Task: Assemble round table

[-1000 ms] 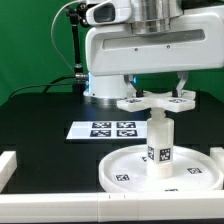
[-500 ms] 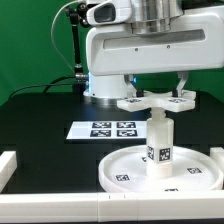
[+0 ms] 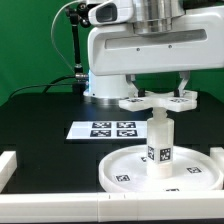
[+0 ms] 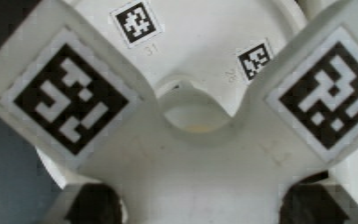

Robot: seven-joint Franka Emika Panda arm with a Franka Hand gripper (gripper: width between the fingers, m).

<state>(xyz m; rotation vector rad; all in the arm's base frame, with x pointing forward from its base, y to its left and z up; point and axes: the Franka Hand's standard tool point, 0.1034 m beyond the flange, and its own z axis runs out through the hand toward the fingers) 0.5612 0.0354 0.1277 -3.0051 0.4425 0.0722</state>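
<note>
The large rimmed round disc (image 3: 125, 172) lies flat on the black table at the exterior view's front right. The short thick leg (image 3: 160, 140) stands upright at its middle. The cross-shaped base (image 3: 156, 100) is level on top of the leg, touching or just above it. My gripper (image 3: 157, 90) comes down from above and is shut on the base, one finger on each side. In the wrist view the base (image 4: 87, 90) fills the picture with its tagged arms, and my dark fingertips (image 4: 98, 205) press its sides around my gripper (image 4: 202, 207). The leg partly shows there, between the two tagged arms.
The marker board (image 3: 105, 129) lies flat behind the disc at the exterior view's left. White border blocks stand at the front left (image 3: 8, 165), along the front (image 3: 60, 208) and at the right (image 3: 216, 155). The arm's own base (image 3: 100, 85) stands at the back.
</note>
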